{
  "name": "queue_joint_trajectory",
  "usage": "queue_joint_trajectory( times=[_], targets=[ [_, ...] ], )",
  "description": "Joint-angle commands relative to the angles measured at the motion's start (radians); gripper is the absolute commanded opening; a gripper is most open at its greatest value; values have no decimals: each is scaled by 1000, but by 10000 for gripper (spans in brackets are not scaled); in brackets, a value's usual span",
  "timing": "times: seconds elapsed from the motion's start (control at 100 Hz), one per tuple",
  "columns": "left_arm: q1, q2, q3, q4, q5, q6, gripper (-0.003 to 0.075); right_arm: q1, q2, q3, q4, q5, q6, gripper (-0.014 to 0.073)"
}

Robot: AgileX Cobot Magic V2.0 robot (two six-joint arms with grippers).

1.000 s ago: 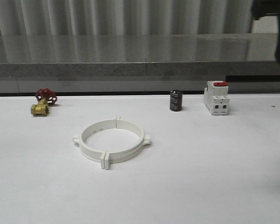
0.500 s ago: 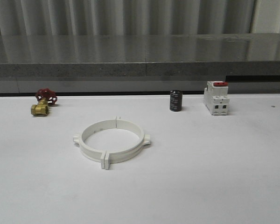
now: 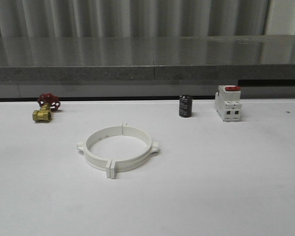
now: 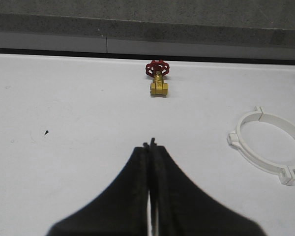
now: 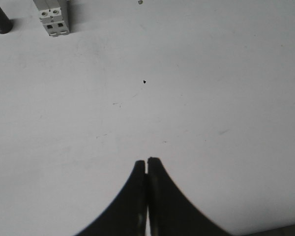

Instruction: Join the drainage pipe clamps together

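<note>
Presently: drainage pipe clamps (image 4: 268, 147), joined ring, right edge of frame, apart from left end effector (image 4: 150, 145), pressed together; right end effector (image 5: 146, 161) likewise together.

A: Middle of the table (image 3: 226, 187): drainage pipe clamps (image 3: 118, 149) lie flat as a closed ring, bare surface on every side.

B: Back row?

A: Brass valve (image 3: 45, 108) far left, black cylinder (image 3: 185, 106) and breaker (image 3: 228, 103) to the right, all near the rear ledge (image 3: 147, 73) (which walls off the far side). Wide gap between valve and cylinder, straight behind the ring.

B: Near side?

A: Open. Left gripper (image 4: 151, 144) and right gripper (image 5: 146, 160), fingers pressed together, each over bare white table.
</note>
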State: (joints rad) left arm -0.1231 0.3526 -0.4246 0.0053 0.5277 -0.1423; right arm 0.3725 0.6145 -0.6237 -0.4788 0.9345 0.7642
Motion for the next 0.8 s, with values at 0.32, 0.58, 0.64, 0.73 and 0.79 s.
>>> queue_joint_trajectory(
  times=[0.32,0.58,0.64,0.73,0.79],
  targets=[
    [0,6,-26,1,-79,0,-20,-6,-1,-21,-46,-37,-6,-69],
    [0,6,-26,1,-79,0,-20,-7,-41,55,-88,-148,-6,-69],
    [0,6,-26,1,-79,0,-20,-15,-80,96,-85,-202,-6,-69],
    [0,6,-26,1,-79,0,-20,-55,-163,155,-66,-277,-6,-69],
    [0,6,-26,1,-79,0,-20,-97,-227,190,-48,-307,-13,-69]
  ],
)
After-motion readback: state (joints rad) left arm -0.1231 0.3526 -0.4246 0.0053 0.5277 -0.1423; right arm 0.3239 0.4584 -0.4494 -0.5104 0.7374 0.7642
